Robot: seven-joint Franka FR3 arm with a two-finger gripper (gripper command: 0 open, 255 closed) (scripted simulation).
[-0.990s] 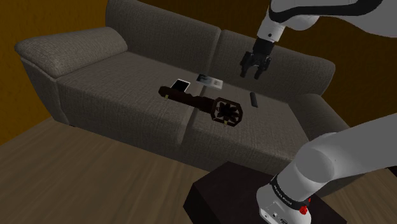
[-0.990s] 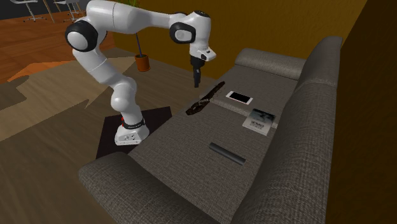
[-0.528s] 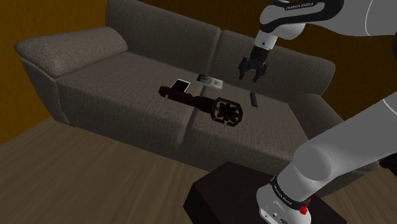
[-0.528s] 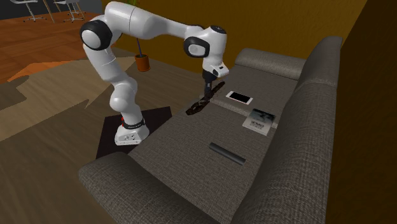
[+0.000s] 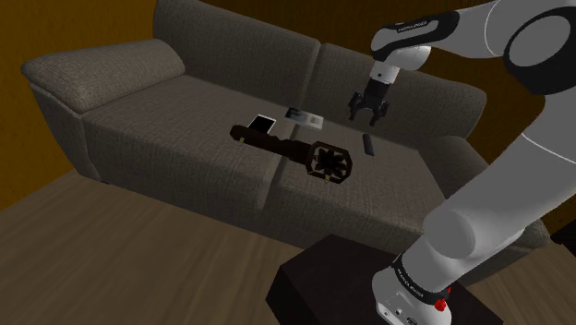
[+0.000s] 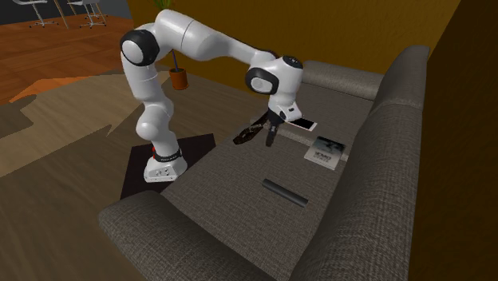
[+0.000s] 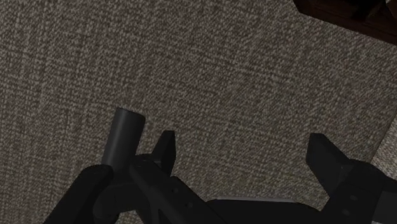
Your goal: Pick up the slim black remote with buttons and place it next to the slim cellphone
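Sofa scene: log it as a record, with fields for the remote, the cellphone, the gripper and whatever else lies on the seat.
remote: slim black remote, flat on the seat of the grey fabric sofa, not held
cellphone: slim white cellphone, flat on the seat, apart from the remote
gripper: black two-finger gripper, open, above the seat near the remote, nothing between its fingers
other items: dark brown long object with a round head; small printed booklet
task state: remote not yet picked up
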